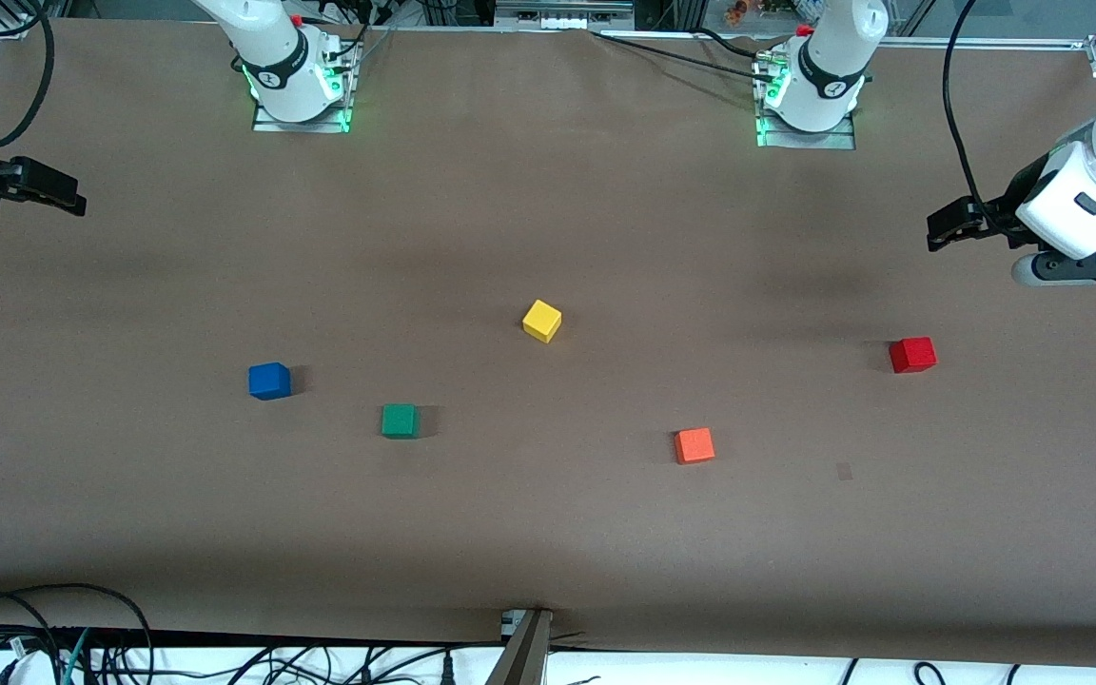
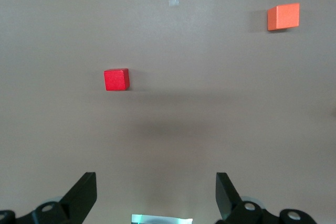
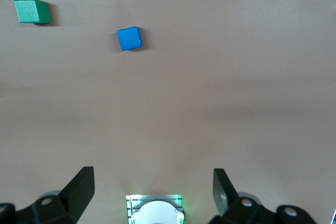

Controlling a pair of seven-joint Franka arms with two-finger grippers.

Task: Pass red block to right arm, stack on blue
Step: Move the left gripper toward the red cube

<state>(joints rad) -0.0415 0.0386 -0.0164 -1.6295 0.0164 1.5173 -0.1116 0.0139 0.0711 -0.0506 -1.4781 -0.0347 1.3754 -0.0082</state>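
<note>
1. The table is brown w/ five small blocks on it, all apart from each other.
2. The red block sits flat on the table toward the left arm's end. Nothing touches it. In the left wrist view it shows too, alone on bare table.
3. The blue block sits toward the right arm's end, well apart from the red block. Nothing is on top of it.
4. From the yellow block, in the front view, the red block is at about 3 o'clock & the blue block at about 8 o'clock.
5. The green block is near the blue block, a bit nearer to the front camera, at about 4 o'clock from it.
6. The orange block is at about 8 o'clock from the red block, nearer to the front camera.
7. The left gripper hangs up in the air over bare table at the left arm's end, at about 1 o'clock from the red block. Its fingers are spread apart w/ nothing between them.
8. The right gripper hangs over bare table at the right arm's end, at about 10 o'clock from the blue block. Its fingers are apart too, w/ nothing in them.
9. A small pale mark shows on the table near the orange block.
</note>
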